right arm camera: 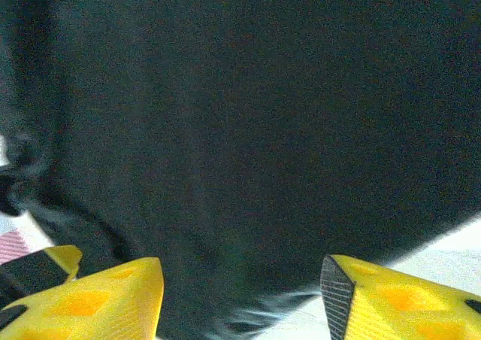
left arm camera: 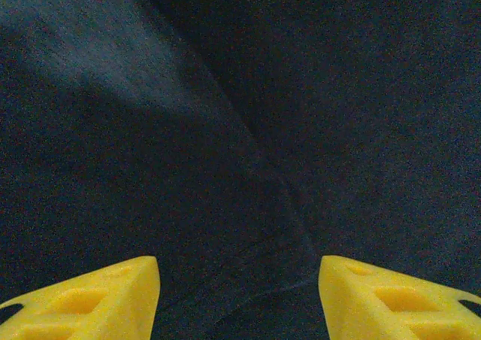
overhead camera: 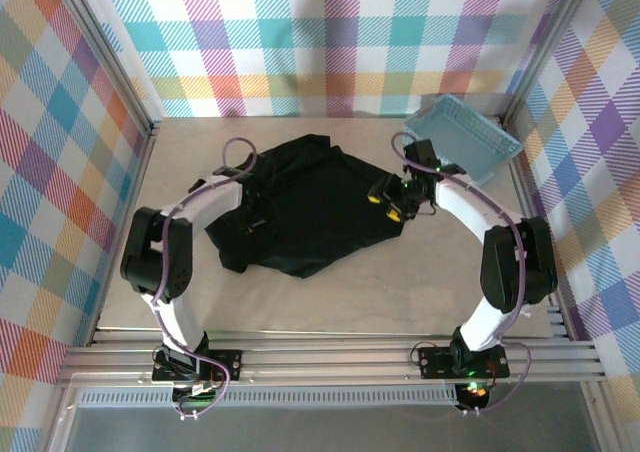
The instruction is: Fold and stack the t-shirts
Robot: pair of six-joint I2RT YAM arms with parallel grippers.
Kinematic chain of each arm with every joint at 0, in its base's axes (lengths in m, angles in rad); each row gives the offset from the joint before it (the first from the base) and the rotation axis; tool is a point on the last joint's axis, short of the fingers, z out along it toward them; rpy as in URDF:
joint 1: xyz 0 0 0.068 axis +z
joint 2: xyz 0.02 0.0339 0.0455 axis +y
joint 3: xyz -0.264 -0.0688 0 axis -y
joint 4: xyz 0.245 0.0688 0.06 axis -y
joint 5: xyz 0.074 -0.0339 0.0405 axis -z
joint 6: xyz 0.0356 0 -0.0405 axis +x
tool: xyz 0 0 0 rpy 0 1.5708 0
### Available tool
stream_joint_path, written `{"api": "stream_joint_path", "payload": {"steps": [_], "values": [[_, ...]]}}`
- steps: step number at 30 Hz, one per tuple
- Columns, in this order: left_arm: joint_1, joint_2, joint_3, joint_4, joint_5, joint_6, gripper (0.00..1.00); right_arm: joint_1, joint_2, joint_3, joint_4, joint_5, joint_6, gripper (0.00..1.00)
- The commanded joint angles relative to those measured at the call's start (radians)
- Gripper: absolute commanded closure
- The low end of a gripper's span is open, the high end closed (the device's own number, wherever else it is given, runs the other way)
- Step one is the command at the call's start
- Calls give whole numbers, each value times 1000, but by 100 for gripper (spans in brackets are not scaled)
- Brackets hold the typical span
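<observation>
A black t-shirt (overhead camera: pixel 300 207) lies crumpled and partly folded in the middle of the table. My left gripper (overhead camera: pixel 252 217) hovers over its left part. In the left wrist view my left gripper (left arm camera: pixel 239 268) is open, its yellow fingers (left arm camera: pixel 105 295) wide apart above a fold ridge in the black t-shirt (left arm camera: pixel 225 129). My right gripper (overhead camera: pixel 384 206) is at the shirt's right edge. In the right wrist view my right gripper (right arm camera: pixel 242 268) is open over the t-shirt (right arm camera: pixel 248 129) hem, with black fabric and a little bare table between the fingertips (right arm camera: pixel 361 295).
A light-blue perforated basket (overhead camera: pixel 462 137) sits tilted at the back right corner, just behind the right arm. Checked walls and an aluminium frame (overhead camera: pixel 150 132) enclose the wooden table (overhead camera: pixel 330 302), which has open surface in front of the shirt.
</observation>
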Motion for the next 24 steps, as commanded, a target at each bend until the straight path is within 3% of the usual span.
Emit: {"api": "stream_joint_path", "payload": {"steps": [1,4,9,15,19,24], "values": [[-2,2,7,-37,34,38,43,4,-29,-107,-23,17,101,41],[-8,23,-10,-32,52,36,47,5,-22,-178,43,16,137,42],[-17,6,-56,-9,78,9,51,1,100,-99,71,45,92,51],[-34,-35,-133,38,96,-16,54,-6,177,-23,91,52,79,78],[-34,-68,-166,66,92,-46,60,-3,94,-38,32,88,58,100],[-36,-118,-198,92,70,-50,67,0,-112,-63,-121,117,11,100]]}}
